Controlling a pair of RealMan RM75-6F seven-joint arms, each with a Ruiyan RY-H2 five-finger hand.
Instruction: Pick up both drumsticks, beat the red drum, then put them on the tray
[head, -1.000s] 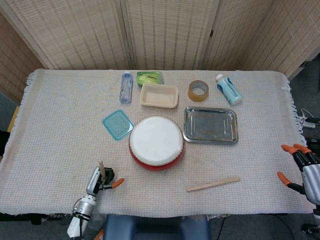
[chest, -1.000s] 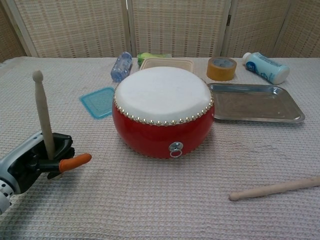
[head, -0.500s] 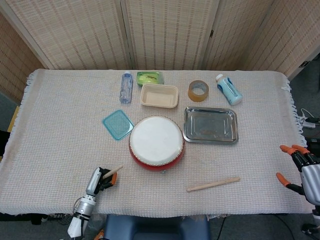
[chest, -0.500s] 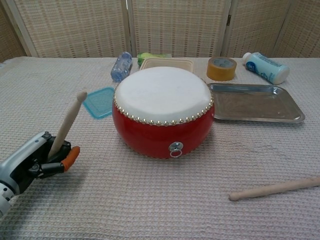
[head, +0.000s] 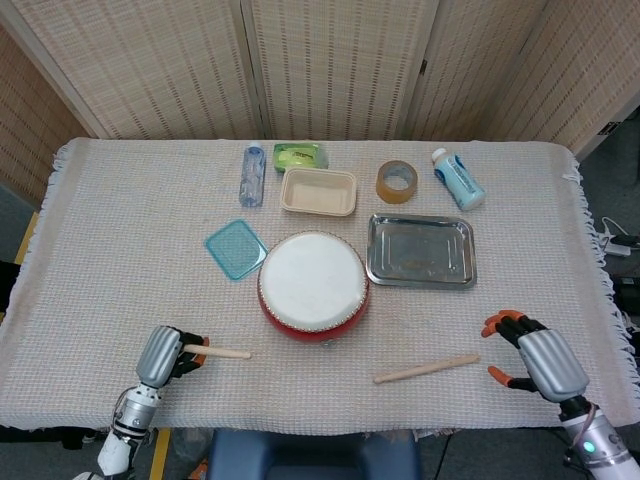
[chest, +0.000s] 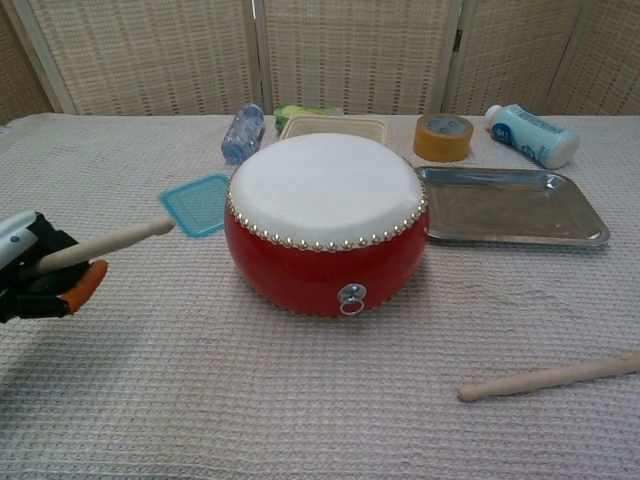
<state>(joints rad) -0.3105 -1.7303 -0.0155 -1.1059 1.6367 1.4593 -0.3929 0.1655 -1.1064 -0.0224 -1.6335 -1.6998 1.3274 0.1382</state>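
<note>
Left robot hand (head: 166, 352) clenched at near table edge; right robot hand (head: 535, 361) low, fingers apart

Loose drumstick (chest: 552, 377) cut off (right edge).

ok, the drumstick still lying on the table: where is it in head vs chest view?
Head view: loose drumstick lies near the front edge, right of the red drum.
Chest view: bottom right, running off the right edge.
Shared landmark: the metal tray, beyond it in both views.
</note>
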